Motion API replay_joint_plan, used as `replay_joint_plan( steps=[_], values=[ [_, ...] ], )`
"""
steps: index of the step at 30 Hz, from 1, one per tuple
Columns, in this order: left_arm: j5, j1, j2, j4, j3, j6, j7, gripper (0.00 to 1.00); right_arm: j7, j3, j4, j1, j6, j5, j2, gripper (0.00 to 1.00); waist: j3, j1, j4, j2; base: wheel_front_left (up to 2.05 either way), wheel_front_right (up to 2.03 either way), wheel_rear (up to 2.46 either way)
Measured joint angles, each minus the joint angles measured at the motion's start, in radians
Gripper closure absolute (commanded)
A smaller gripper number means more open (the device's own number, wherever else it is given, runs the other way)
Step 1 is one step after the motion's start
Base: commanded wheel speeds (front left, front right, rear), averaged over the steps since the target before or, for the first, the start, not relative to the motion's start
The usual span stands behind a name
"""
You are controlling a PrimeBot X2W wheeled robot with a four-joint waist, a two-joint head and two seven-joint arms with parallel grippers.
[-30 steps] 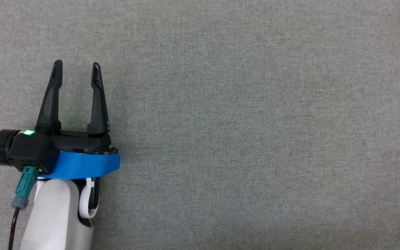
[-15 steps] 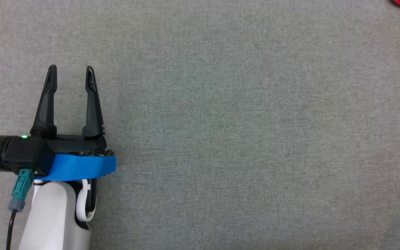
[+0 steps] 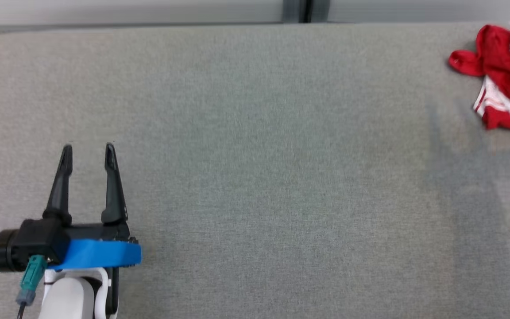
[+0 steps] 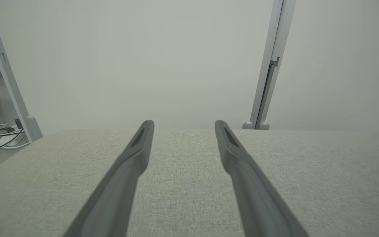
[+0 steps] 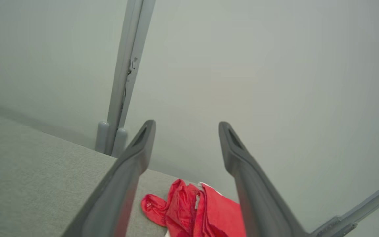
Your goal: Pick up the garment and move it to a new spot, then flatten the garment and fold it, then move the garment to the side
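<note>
Tilting upward, the camera now takes in the crumpled red garment (image 3: 500, 66).

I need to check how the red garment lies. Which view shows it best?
Head view: the red garment lies crumpled at the table's far right, clipped by the frame edge. Right wrist view: closer, but cropped below. Left wrist view: a sliver.

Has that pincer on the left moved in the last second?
Cannot tell. The left pincer sits lower in the head view, but the table edge and red garment slid down into view too, so the camera moved.
</note>
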Motion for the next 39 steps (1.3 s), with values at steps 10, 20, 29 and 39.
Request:
replay_joint_plan(
  steps=[10, 20, 29, 39],
  values=[
    [-0.012, 0.113, 0.006, 0.033, 0.008, 0.006, 0.001, 0.00, -0.038, 0.131, -0.056, 0.201, 0.000, 0.085, 0.159, 0.00, -0.163, -0.0001, 0.001, 0.0000, 0.00, 0.00, 0.00],
    [-0.029, 0.164, 0.004, 0.046, -0.002, 0.012, 0.015, 0.00, -0.025, 0.064, -0.194, 0.452, 0.000, 0.102, 0.263, 0.00, -0.245, -0.0001, -0.006, 0.0000, 0.00, 0.00, 0.00],
    [-0.038, 0.189, 0.002, 0.053, -0.010, 0.019, 0.027, 0.00, 0.036, -0.070, -0.385, 0.658, 0.000, 0.053, 0.359, 0.00, -0.281, 0.0001, -0.018, 0.0000, 0.00, 0.00, 0.00],
    [-0.046, 0.202, 0.004, 0.052, -0.026, 0.021, 0.040, 0.00, 0.092, -0.133, -0.544, 0.780, 0.000, 0.024, 0.430, 0.00, -0.295, 0.0001, -0.029, 0.0000, 0.00, 0.00, 0.00]
  ],
)
